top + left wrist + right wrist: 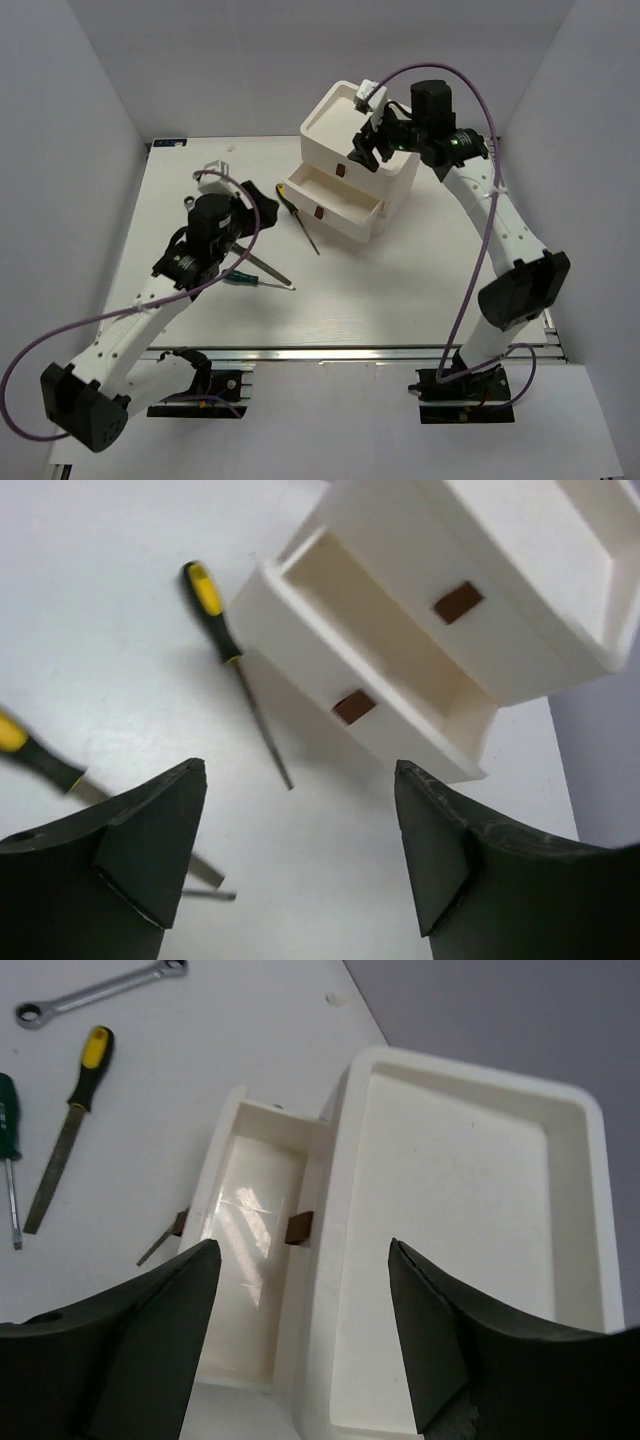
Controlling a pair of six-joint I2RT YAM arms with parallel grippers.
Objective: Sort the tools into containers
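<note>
**Q:** Tools – pos.?
**A:** All on table (pixel 400 290), L of white box (pixel 398 185). Yellow-black screwdriver (pixel 225 645) lies just beside open drawer (pixel 300 645), handle end nearest the drawer corner, not touching. File (pixel 60 1150), green screwdriver (pixel 8 1160) and wrench (pixel 95 990) lie farther off. No tool shows in drawer or tray top (pixel 470 1072).

**Q:** Why is the drawer out?
**A:** Prob. for top access: a tool can be lowered straight in w/o another pull.

**Q:** Grippers?
**A:** L gripper (pixel 298 800): fingers spread wide, nothing between. It moves over the table w/ screwdriver and drawer both ahead. Judged on the move, not lined up for that pick, though it is the nearest tool w/ the shortest carry. R gripper (pixel 300 1280): fingers spread too, empty. It passes above the box, over the seam between tray top and drawer. Judged on the move too, out of L's path.

**Q:** Risk?
**A:** Thin shaft lies flat on the table, so take it at the handle.
</note>
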